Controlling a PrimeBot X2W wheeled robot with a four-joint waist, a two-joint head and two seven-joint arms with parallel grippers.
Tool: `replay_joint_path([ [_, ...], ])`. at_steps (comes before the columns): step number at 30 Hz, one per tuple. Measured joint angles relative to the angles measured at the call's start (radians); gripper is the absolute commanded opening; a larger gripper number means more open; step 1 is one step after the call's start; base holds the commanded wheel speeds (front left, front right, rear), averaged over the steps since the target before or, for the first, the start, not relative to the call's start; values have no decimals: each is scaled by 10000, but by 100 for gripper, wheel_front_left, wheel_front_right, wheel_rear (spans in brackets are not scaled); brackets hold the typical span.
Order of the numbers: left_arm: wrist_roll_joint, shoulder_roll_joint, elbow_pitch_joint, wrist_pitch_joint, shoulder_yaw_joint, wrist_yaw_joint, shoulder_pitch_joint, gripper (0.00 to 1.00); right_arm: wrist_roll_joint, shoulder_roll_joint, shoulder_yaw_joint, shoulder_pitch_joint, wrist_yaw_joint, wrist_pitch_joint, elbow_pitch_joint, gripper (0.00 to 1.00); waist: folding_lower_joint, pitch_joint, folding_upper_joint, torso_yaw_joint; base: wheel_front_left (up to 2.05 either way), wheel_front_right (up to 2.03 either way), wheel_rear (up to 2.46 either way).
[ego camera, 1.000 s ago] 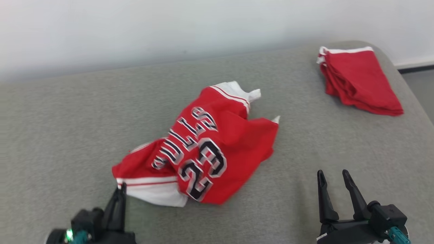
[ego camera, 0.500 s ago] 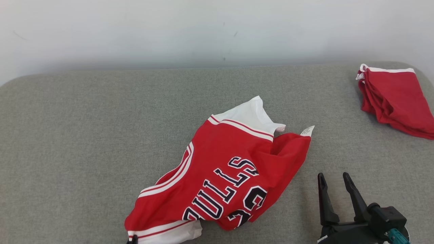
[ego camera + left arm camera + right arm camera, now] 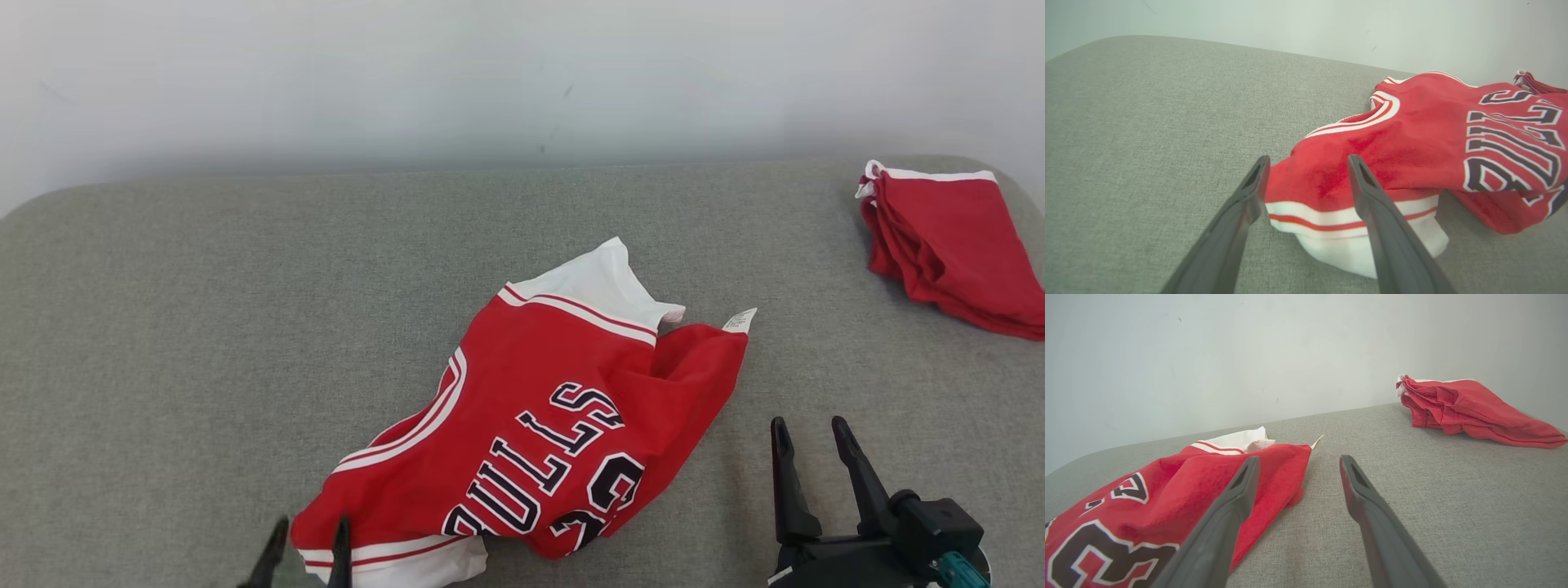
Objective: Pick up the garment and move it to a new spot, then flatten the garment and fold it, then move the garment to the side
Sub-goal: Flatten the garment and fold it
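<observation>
Jersey [image 3: 555, 408] lies crumpled, near middle of the grey cushion [image 3: 163, 327]. Left gripper [image 3: 308, 543] at its near hem, jaws apart; right gripper [image 3: 808, 441] alongside, jaws apart, empty. Flattening, folding and moving aside all seem left to do.

The left half of the grey cushion [image 3: 204, 327] is left bare up to its far edge. The near middle is taken up by a crumpled jersey [image 3: 555, 408], the far right corner by a folded red cloth [image 3: 951, 241]. A bare strip is seen between them.
</observation>
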Motion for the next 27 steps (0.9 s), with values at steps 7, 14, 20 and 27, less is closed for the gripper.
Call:
replay_joint_path([
  [7,546,100,334,-29,-125,-309,-1903,100,0,2,174,-162,0,0,29,100,2,56,1,-304,0,0,0],
  [14,546,353,1208,640,-247,-811,-3689,100,125,-2,251,-473,0,0,21,100,2,219,0,-864,0,0,0],
  [20,-155,882,2180,1967,-186,-1338,-4822,100,510,-6,295,-646,0,0,71,100,2,496,0,-1649,0,0,0],
  [27,-913,1661,2890,3605,-662,-1597,-5566,100,940,-4,349,-754,0,0,140,100,3,828,1,-2561,0,0,0],
])
